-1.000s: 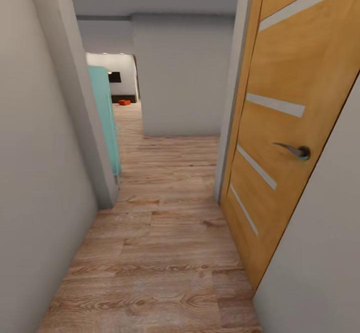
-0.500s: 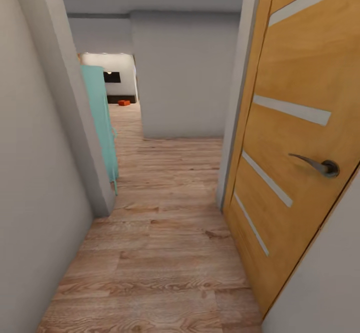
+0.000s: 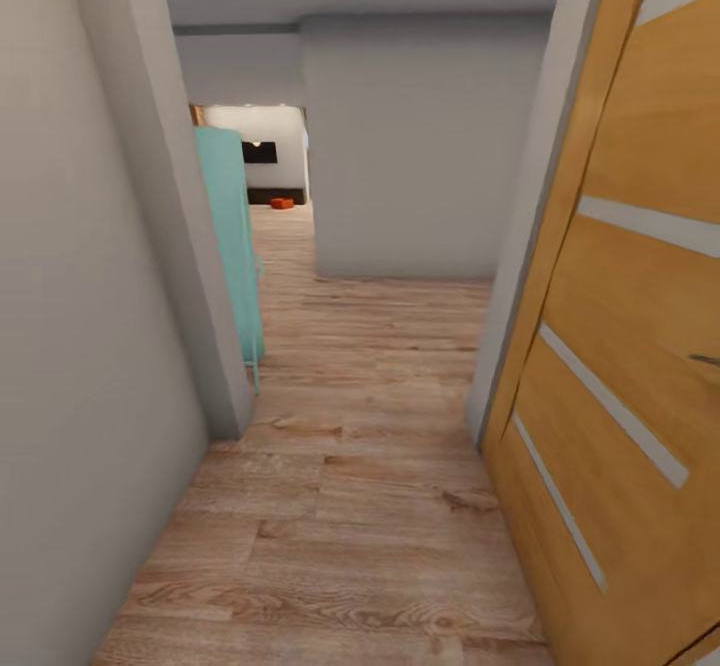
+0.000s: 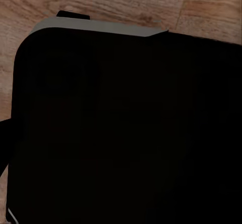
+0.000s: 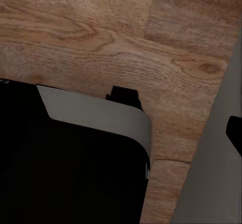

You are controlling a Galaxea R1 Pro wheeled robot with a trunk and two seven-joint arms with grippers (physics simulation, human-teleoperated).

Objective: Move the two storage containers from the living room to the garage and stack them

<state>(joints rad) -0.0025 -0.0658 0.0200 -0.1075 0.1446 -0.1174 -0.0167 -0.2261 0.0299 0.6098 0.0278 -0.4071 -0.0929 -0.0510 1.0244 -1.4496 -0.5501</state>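
The robot is travelling along a narrow hallway over a wood-plank floor [image 3: 370,466], with a grey wall [image 3: 80,346] close on its left and an open wooden door [image 3: 640,346] close on its right. Far ahead, past a teal cabinet [image 3: 235,246] and a white block of wall [image 3: 420,146], the living room [image 3: 265,151] is showing through an opening, and one small orange-red spot on its floor is reading as a storage container [image 3: 282,203]; the second one I cannot make out. In both wrist views a dark rounded body with a pale rim is hanging over the planks, and I cannot tell whether either claw is wide or narrow, or whether either is holding anything. So the step in hand is judged to be the approach to fetch the containers, with none yet carried. The next move is calling for steering straight between wall and door, then bearing left past the cabinet toward the orange spot.
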